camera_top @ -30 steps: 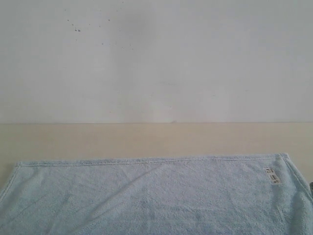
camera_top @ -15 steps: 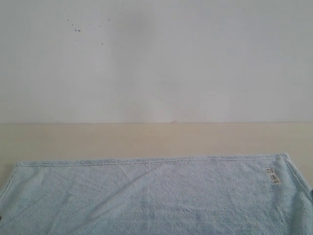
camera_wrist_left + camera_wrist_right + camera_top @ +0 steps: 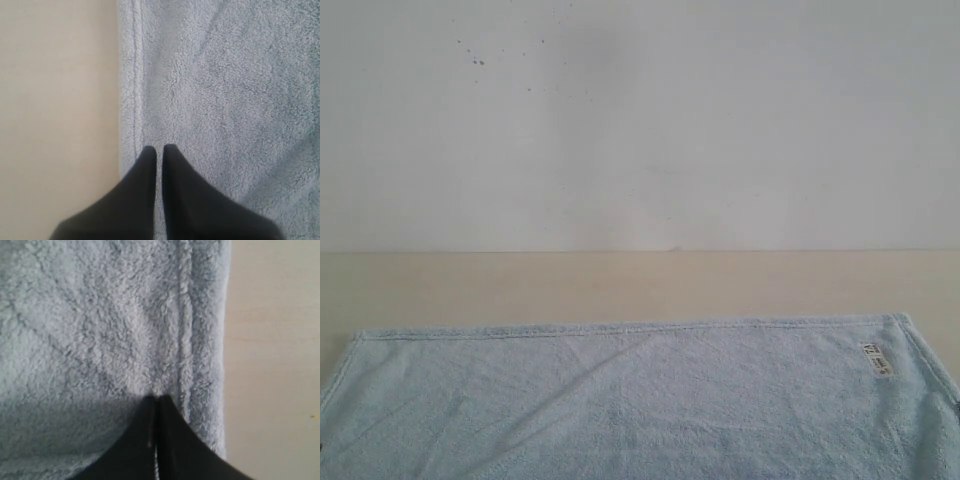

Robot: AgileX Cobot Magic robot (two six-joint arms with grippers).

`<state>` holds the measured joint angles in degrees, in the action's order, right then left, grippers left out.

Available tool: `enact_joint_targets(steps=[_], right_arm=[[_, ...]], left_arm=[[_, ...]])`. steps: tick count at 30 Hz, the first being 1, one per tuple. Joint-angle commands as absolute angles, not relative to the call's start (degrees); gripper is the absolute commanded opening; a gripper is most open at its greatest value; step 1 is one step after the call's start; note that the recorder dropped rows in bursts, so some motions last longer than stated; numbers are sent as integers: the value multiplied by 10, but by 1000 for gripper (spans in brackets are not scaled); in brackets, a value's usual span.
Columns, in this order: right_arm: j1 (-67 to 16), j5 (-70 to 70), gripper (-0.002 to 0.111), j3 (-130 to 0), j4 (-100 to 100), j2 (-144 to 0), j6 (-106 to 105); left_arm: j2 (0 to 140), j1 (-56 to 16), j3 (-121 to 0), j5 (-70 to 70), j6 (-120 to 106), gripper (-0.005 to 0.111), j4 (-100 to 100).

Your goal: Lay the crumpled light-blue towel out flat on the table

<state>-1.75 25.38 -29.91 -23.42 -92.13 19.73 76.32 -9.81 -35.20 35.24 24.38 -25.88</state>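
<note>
The light-blue towel [image 3: 640,400] lies spread flat on the beige table [image 3: 640,285]. Its far hem runs straight and a small white tag [image 3: 876,360] sits near the far right corner. A faint diagonal crease crosses its left half. In the left wrist view my left gripper [image 3: 159,147] is shut, its black fingers just inside the towel's [image 3: 225,100] stitched side hem, with nothing between them. In the right wrist view my right gripper [image 3: 157,397] is shut too, its tips against the towel [image 3: 100,330] beside the other side hem. Bare table [image 3: 275,365] lies past that hem.
A white wall [image 3: 640,120] rises behind the table's far edge. A strip of bare table lies between the towel's far hem and the wall. More bare tabletop [image 3: 55,100] borders the towel's left side.
The towel has stayed where it was. A dark sliver at the right edge of the exterior view has slid lower, and another has appeared at the bottom left corner.
</note>
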Motion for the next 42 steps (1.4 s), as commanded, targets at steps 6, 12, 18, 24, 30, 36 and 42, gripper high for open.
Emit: enact_joint_targets(steps=[6, 12, 18, 24, 30, 36, 42], right_arm=[[12, 302, 0, -274, -360, -919, 440], [23, 313, 0, -274, -383, -919, 489], [22, 269, 0, -274, -381, -890, 465], [22, 216, 0, -276, -378, -793, 433], [22, 150, 0, -276, -375, -681, 430], [22, -39, 0, -276, -329, -541, 430], [-72, -109, 0, -276, -329, -388, 431]], left_arm=[[758, -99, -354, 382, 243, 4, -253], [758, -99, -354, 385, 243, 4, -253], [758, -99, -354, 386, 243, 4, -251], [755, -99, -354, 379, 242, 4, -241], [694, -99, -354, 343, 221, 4, -219], [502, -99, -354, 341, 220, 4, -202], [276, -99, -354, 383, 210, 4, -149]])
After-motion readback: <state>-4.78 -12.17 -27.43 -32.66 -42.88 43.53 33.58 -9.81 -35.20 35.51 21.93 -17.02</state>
